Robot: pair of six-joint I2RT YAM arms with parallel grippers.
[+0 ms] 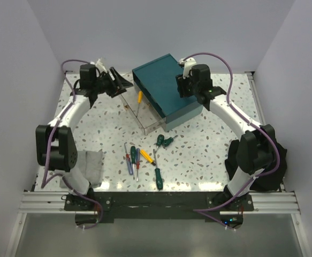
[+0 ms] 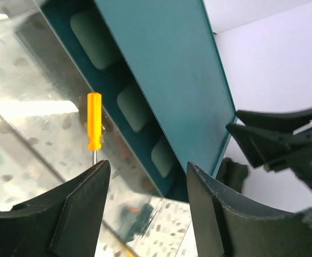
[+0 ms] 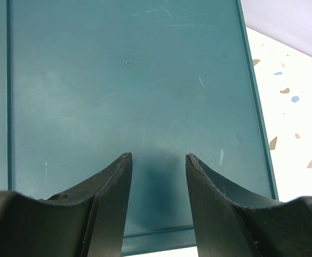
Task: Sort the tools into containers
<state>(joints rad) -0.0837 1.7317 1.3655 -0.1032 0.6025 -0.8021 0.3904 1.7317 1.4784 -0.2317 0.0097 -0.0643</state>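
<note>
Over the teal box (image 3: 134, 80), right end effector (image 3: 158, 156) part-open, empty.

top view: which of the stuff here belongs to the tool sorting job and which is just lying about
Part of the job:
- teal rectangular box
- clear plastic drawer, pulled out of the box
- yellow-handled screwdriver in that drawer
- loose green, yellow, red and blue-handled screwdrivers on the table

Just lying about:
- grey folded cloth
</note>
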